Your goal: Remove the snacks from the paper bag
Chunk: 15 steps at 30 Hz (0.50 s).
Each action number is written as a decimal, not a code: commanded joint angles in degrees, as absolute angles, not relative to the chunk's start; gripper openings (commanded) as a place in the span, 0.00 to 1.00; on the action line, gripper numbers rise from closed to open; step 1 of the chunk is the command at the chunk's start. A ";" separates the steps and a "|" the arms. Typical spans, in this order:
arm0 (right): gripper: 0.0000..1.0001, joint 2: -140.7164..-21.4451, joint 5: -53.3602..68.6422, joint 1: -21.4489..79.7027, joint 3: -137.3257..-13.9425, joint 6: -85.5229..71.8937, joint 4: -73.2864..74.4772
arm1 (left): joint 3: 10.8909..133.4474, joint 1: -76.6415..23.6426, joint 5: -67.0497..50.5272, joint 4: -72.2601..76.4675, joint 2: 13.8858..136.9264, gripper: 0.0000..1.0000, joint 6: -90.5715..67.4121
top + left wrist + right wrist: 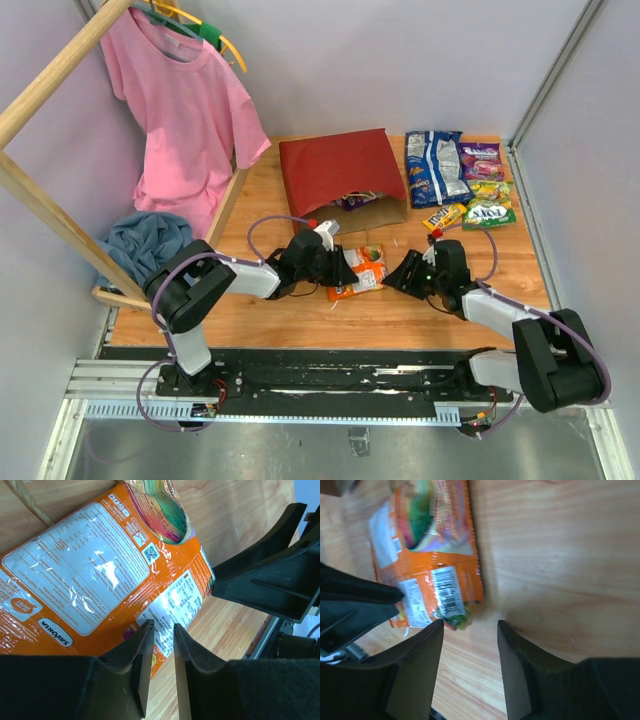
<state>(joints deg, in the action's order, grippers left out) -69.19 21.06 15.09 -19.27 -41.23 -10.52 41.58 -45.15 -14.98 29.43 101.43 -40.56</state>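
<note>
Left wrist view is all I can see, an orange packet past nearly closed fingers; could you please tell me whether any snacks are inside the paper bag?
Observer: Yes, the top view shows a purple packet in the mouth of the paper bag, lying on its side.
Operator: Thanks. Is the right gripper holding anything?
Observer: No, the right gripper is open; the orange packet lies just beyond it, ungripped.
Operator: And what is out?
Observer: The blue-white cookie bag and smaller packets lie right of the bag.

Lab robot cell: grey panel walls (400,60), wooden tabletop (270,318), aluminium mounting rail (110,386).
</note>
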 commanded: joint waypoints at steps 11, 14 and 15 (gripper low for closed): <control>0.56 -86.07 26.50 14.24 -14.95 -49.64 -32.27 | 37.17 -45.67 -3.35 17.72 107.22 0.25 -37.33; 0.52 -88.70 27.84 13.64 -13.36 -51.62 -38.85 | 35.73 -45.62 -3.11 17.81 107.75 0.24 -36.93; 0.51 -89.37 28.39 13.47 -12.80 -52.34 -41.03 | 35.35 -45.68 -3.16 17.84 107.76 0.24 -36.79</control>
